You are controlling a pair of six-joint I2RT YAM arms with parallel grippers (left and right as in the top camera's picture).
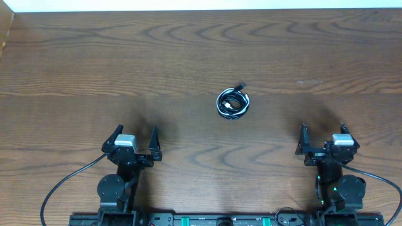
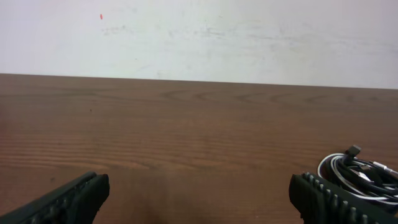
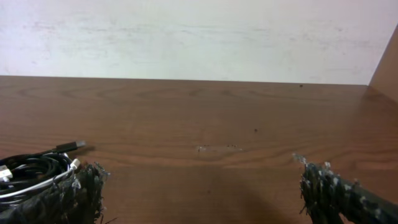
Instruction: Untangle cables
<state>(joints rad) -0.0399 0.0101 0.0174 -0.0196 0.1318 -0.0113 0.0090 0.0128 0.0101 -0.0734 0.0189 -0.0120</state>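
**Cables in 1 knot, both arms waiting at the near edge**

Nearest me, at the table's 6 o'clock edge, the 2 arms sit low. The left gripper (image 1: pixel 136 130) has its jaws spread wide with nothing between them. The right gripper (image 1: pixel 323 127) is the same, gaping and empty. Neither touches anything but air.

Further in, near the middle of the table (image 1: pixel 188 50), lies the bundle of cables (image 1: pixel 233 103): black and white cords wound into 1 small, tight coil. It sits between 2 and 3 o'clock from the left gripper and between 9 and 10 o'clock from the right, well apart from both.

By my reading the job has not started; the reach-in is the step in hand. The next move calls for both arms to travel forward and inward, 1 to pin the coil and the other to catch a free end and draw it out.

The coil is close to round, so I can name no real long axis. Its 1 clear pointer is a black plug (image 1: pixel 241 86) poking out at about 1 o'clock, away from the arms. That looks the easiest end to take.
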